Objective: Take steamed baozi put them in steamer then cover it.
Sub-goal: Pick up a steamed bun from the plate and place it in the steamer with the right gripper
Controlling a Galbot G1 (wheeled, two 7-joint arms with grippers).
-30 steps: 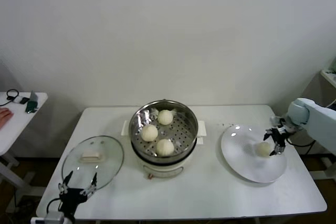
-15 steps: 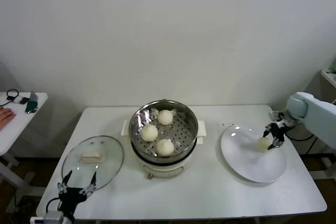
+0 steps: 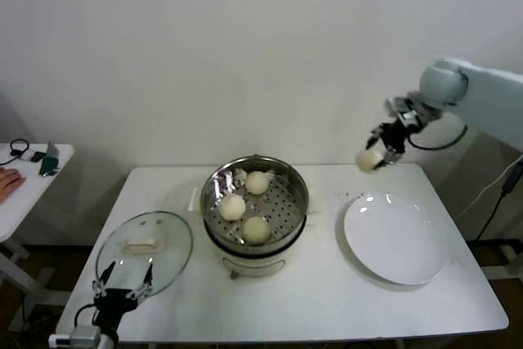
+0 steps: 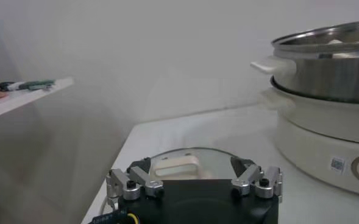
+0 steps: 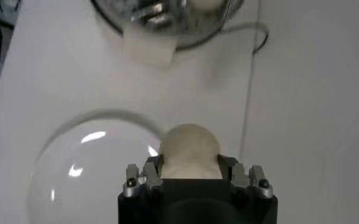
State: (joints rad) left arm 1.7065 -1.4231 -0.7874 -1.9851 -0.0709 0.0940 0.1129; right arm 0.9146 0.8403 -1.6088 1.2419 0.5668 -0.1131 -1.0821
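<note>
The steel steamer (image 3: pixel 214 202) stands mid-table with three off-white baozi (image 3: pixel 257 229) on its perforated tray. My right gripper (image 3: pixel 374 155) is shut on a fourth baozi (image 3: pixel 368 160) and holds it high above the table's far edge, between the steamer and the white plate; the wrist view shows the bun (image 5: pixel 189 148) clamped between the jaws. The glass cover (image 3: pixel 145 248) with its cream handle lies flat on the table left of the steamer. My left gripper (image 3: pixel 122 293) is open and empty, low at the table's front left, just before the cover (image 4: pixel 185 162).
A bare white plate (image 3: pixel 396 239) lies right of the steamer. A small side table (image 3: pixel 24 181) with dark objects and a person's hand stands at the far left. The steamer's white base (image 4: pixel 325 143) shows to one side in the left wrist view.
My right gripper has lifted the baozi off the white plate and carried it up and left toward the steamer. The plate is now bare. The left arm has not moved.
</note>
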